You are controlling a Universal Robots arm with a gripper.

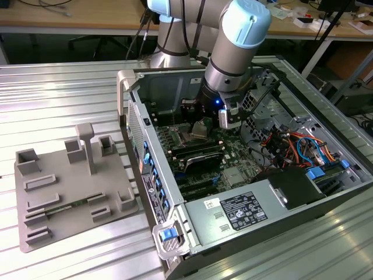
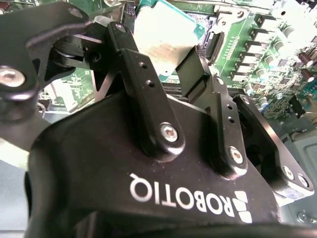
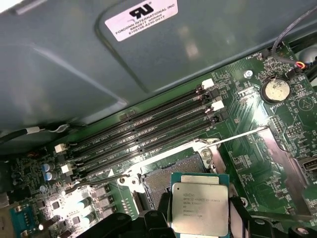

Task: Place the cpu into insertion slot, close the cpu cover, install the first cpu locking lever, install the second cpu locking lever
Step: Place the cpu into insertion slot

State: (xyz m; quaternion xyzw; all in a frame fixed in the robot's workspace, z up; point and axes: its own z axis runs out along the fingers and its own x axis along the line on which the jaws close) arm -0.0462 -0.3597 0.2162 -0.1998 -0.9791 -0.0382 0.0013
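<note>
I count one cpu (image 3: 199,208), one insertion slot (image 3: 168,177) and four long black memory slots (image 3: 143,130) on the board in the first wrist view (the slots lie side by side), plus one round coin cell (image 3: 275,90). In the exterior view I log one open computer case (image 1: 150,169), one robot arm (image 1: 236,41) and one grey fixture plate (image 1: 64,192).

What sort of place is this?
Probably a robotics lab or test workshop: a robot arm reaches into an open computer case on a ribbed metal table, its pincer holding a cpu, with cluttered wooden benches behind.
</note>
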